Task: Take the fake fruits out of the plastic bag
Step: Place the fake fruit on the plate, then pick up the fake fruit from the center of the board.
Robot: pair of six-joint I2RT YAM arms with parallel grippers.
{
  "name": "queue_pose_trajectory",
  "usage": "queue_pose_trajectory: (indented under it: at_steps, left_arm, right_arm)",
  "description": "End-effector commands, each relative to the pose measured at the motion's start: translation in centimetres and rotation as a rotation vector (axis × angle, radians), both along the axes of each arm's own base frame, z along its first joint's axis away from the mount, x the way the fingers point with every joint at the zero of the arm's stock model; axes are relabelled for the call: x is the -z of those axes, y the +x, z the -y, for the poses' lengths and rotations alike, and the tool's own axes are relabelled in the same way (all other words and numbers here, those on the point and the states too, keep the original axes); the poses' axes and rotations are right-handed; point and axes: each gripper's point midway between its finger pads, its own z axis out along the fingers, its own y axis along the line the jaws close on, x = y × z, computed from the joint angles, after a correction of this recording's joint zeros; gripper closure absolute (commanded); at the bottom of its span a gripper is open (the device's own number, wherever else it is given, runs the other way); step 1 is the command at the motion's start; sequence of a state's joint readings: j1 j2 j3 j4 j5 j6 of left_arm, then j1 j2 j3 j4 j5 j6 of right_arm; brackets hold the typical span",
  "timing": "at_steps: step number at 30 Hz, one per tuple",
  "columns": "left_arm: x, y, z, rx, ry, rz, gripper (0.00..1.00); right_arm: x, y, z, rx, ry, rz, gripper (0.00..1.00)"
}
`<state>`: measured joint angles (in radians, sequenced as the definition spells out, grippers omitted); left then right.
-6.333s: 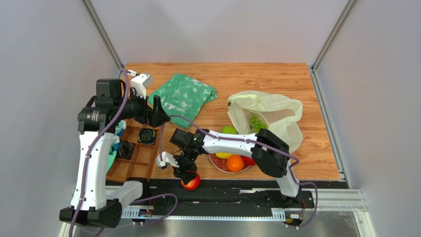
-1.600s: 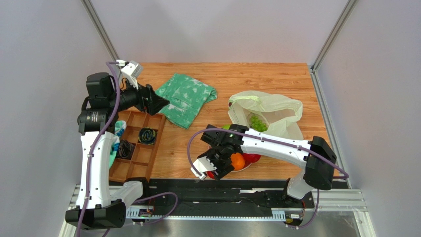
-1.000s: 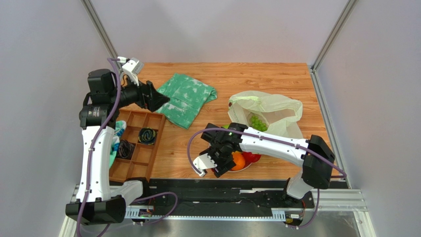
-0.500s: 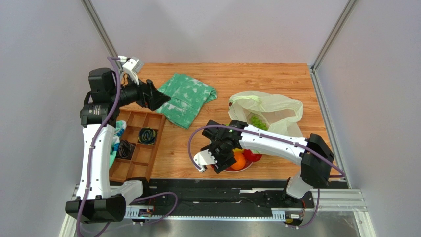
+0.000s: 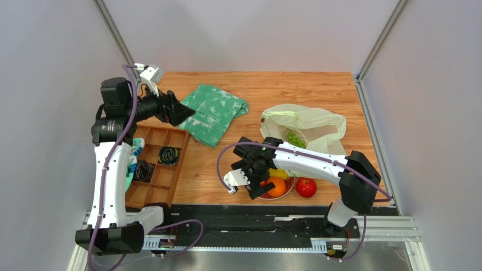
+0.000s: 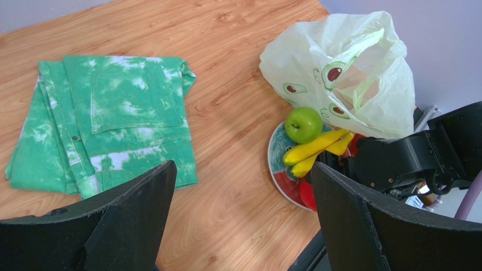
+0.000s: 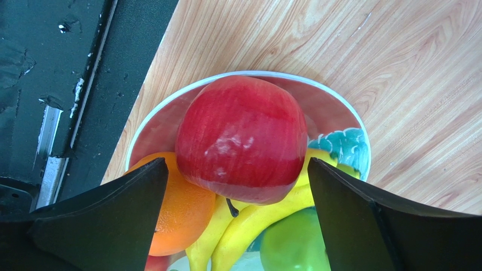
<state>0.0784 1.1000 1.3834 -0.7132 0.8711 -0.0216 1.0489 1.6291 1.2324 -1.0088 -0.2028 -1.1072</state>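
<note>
A plate (image 7: pixel 226 76) near the table's front edge holds a red apple (image 7: pixel 243 147), an orange (image 7: pixel 181 209), a yellow banana bunch (image 7: pixel 254 226) and a green apple (image 7: pixel 294 243). My right gripper (image 7: pixel 237 169) hangs open just above the red apple, with a gap on each side of it. In the top view the right gripper (image 5: pixel 255 185) covers the plate's left half beside the orange (image 5: pixel 276 186). A second red fruit (image 5: pixel 306 187) lies on the table right of the plate. The pale plastic bag (image 5: pixel 305 127) lies behind, with green grapes (image 5: pixel 293 138) inside. My left gripper (image 5: pixel 182 113) is raised, open and empty.
A green-and-white cloth (image 5: pixel 210 113) lies folded at the back left. A wooden organizer tray (image 5: pixel 158 166) with cables stands at the left, under the left arm. The black mounting rail (image 5: pixel 254 217) runs along the front edge, just below the plate.
The right gripper has opened and let the red apple go onto the fruits in the plate. The other red fruit has left the plate and come to rest on the table at its right.
</note>
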Motion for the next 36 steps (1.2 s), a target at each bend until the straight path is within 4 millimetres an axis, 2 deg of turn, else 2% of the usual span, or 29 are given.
queue_pose_trajectory:
  at_steps: [1,6,8,11,13,14,16,17,18,19,20,21,22,23,24,25,26,28,29,30,33,36]
  left_arm:
    - [-1.4,-0.2,0.2,0.017,-0.013,0.05,0.03]
    - [-1.6,-0.2,0.3,0.026,-0.019,0.051,0.03]
    - [-1.8,-0.2,0.4,0.028,-0.023,0.052,0.03]
    - [-2.4,-0.1,0.4,0.029,-0.023,0.067,0.02]
    - [-2.6,0.0,0.4,0.033,-0.03,0.067,0.03]
    - [-2.7,0.1,0.5,0.036,-0.033,0.067,0.02]
    - [-2.8,0.3,0.6,0.046,-0.044,0.062,0.03]
    - [-2.8,0.3,0.7,0.049,-0.047,0.061,0.03]
    - [-3.0,0.4,0.8,0.051,-0.051,0.064,0.03]
    - [-3.0,0.6,0.8,0.055,-0.053,0.062,0.03]
    - [-3.2,0.8,0.9,0.056,-0.054,0.064,0.03]
    - [-3.5,1.0,0.9,0.057,-0.058,0.072,0.03]
    - [-3.5,1.3,0.9,0.057,-0.06,0.068,0.03]
    - [-3.7,1.4,0.9,0.058,-0.063,0.069,0.03]
    - [-3.9,1.8,1.0,0.063,-0.066,0.07,0.03]
    - [-4.0,2.0,1.0,0.061,-0.068,0.07,0.03]
    - [-4.2,2.2,1.2,0.067,-0.068,0.072,0.03]
    - [-4.4,2.9,1.3,0.072,-0.072,0.066,0.03]
    - [-4.7,3.0,1.5,0.079,-0.072,0.072,0.03]
    - [-4.6,3.5,1.6,0.082,-0.075,0.062,0.03]
    - [-4.6,4.0,2.1,0.097,-0.074,0.056,0.03]
    - [-4.6,4.4,2.6,0.113,-0.072,0.057,0.03]
  right_arm:
    - [-2.8,0.4,-1.9,0.02,0.098,0.026,0.0]
    - [-6.6,0.8,-3.2,0.058,0.204,0.051,0.0]
    - [-8.2,1.0,-3.2,0.1,0.243,0.068,0.0]
    - [-11.6,2.1,-2.1,0.225,0.348,0.093,0.0]
    - [-12.5,2.6,-0.4,0.346,0.375,0.066,0.0]
    - [-13.7,2.1,1.0,0.379,0.399,0.064,0.0]
    - [-13.6,1.5,3.5,0.445,0.371,0.046,0.0]
    - [-13.7,0.1,5.7,0.474,0.346,0.034,0.0]
    - [-13.8,0.1,7.2,0.519,0.334,0.063,0.0]
    - [-12.9,-0.3,8.8,0.566,0.304,0.072,0.0]
    - [-14.0,0.0,11.4,0.68,0.342,0.131,0.0]
    - [-14.0,0.2,13.0,0.744,0.343,0.166,0.0]
    - [-12.9,0.3,14.9,0.815,0.311,0.199,0.0]
    - [-13.0,1.2,18.2,0.939,0.278,0.3,0.0]
    - [-13.2,0.7,20.3,0.992,0.294,0.354,0.0]
    - [-12.8,0.5,22.1,1.045,0.274,0.392,0.0]
    - [-11.1,-0.4,25.0,1.129,0.175,0.406,0.0]
    - [-10.2,-2.2,27.4,1.175,0.14,0.425,0.0]
    - [-8.6,-3.7,29.1,1.228,0.051,0.401,0.0]
    - [-8.1,-4.3,29.9,1.244,0.021,0.406,0.0]
    - [-8.1,-5.1,31.5,1.331,-0.011,0.423,0.0]
    - [-7.1,-5.1,33.0,1.425,-0.124,0.387,0.0]
